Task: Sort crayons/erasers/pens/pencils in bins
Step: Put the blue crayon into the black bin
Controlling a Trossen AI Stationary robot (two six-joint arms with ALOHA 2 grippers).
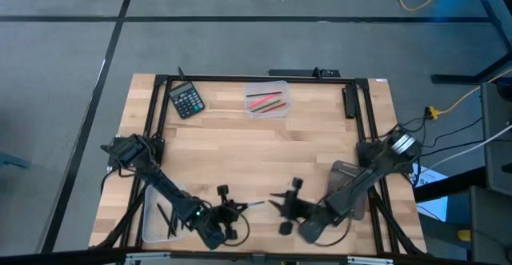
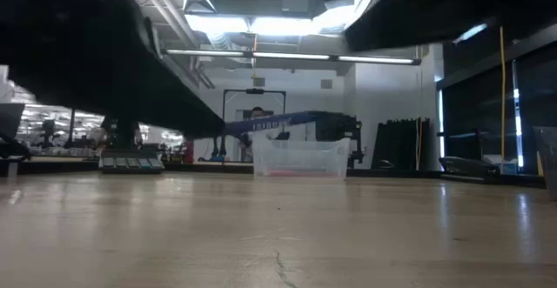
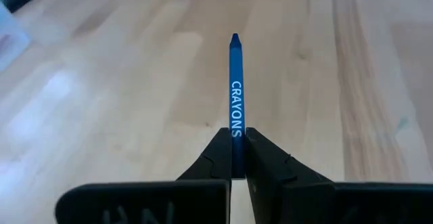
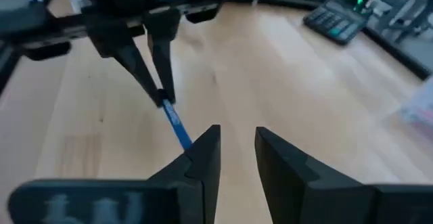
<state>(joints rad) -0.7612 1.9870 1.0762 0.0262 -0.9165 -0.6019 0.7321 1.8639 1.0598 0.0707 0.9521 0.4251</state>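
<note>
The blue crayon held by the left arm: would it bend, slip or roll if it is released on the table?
The blue crayon juts straight from the left tool, so it seems stiff. Only its end is pinched, so it might pivot or slip. Being thin and round, it would probably roll on the table. The right tool waits open nearby.

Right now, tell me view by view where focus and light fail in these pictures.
Left wrist view: the blue crayon in the left gripper is crisp; the table behind softens. Right wrist view: the right gripper is sharp, the calculator blurred. Low view: ceiling lights glare, arms overhead are black silhouettes. High view: evenly lit.
</note>
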